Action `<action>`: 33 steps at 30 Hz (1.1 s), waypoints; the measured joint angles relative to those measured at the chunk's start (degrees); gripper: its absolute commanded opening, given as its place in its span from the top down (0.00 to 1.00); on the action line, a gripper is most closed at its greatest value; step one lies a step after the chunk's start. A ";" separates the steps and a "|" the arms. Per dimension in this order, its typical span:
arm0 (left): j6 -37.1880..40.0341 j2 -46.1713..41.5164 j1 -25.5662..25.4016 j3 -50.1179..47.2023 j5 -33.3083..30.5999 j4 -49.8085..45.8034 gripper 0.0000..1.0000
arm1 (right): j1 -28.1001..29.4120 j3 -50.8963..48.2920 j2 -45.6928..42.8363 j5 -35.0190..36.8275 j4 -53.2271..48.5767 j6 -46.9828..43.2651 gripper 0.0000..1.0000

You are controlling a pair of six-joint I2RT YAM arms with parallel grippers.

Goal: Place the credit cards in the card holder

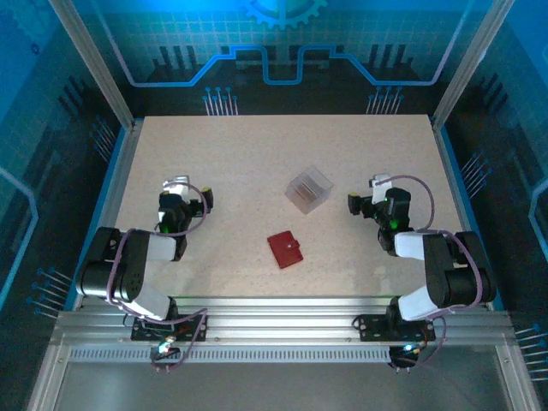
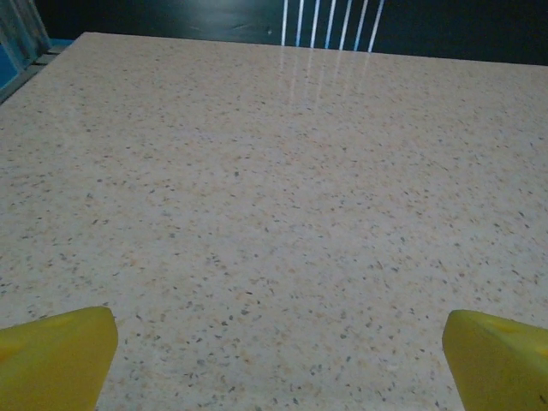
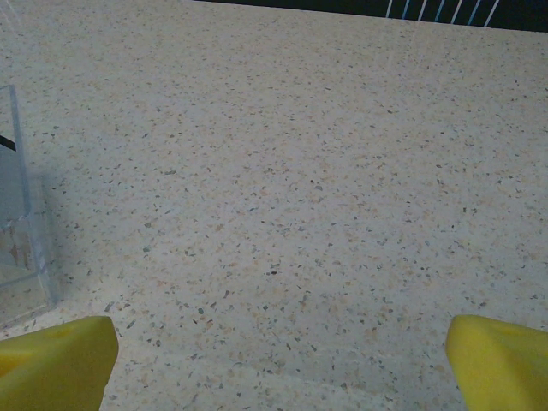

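The card holder [image 1: 285, 249], a small red wallet, lies folded shut on the table's near middle. Behind it stands a clear plastic box [image 1: 309, 189], and brownish shapes that look like the credit cards [image 1: 307, 194] show dimly through its walls. My left gripper [image 1: 175, 185] hovers over the left of the table, well left of the wallet. It is open [image 2: 278, 342], with bare table between its yellow fingertips [image 2: 60, 355]. My right gripper [image 1: 379, 185] sits just right of the box, open and holding nothing [image 3: 281, 347]. The box's corner [image 3: 21, 231] shows at the left edge of the right wrist view.
The speckled beige table [image 1: 240, 154] is fenced by metal posts and blue glass walls on the left, right and back. Both arm bases are bolted on the rail [image 1: 282, 321] at the near edge.
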 measured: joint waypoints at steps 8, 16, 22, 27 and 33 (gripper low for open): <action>-0.17 -2.60 0.63 -0.02 -0.79 -2.62 0.01 | -0.11 5.95 -3.37 5.20 -13.16 2.67 0.00; -3.48 -21.75 -1.38 2.34 -7.06 -16.94 0.01 | -3.19 29.51 -7.80 3.52 -38.05 15.91 0.00; -12.87 -27.12 -2.49 20.76 -7.21 -43.39 0.01 | -18.25 36.11 -0.48 -19.56 -45.75 30.18 0.00; -19.74 -27.47 -4.98 27.65 -3.63 -57.68 0.01 | -15.02 35.21 -1.38 -25.57 -51.98 33.31 0.00; -23.19 -26.99 -13.49 29.20 0.44 -69.18 0.01 | -9.01 34.42 -7.98 -26.25 -53.83 33.40 0.00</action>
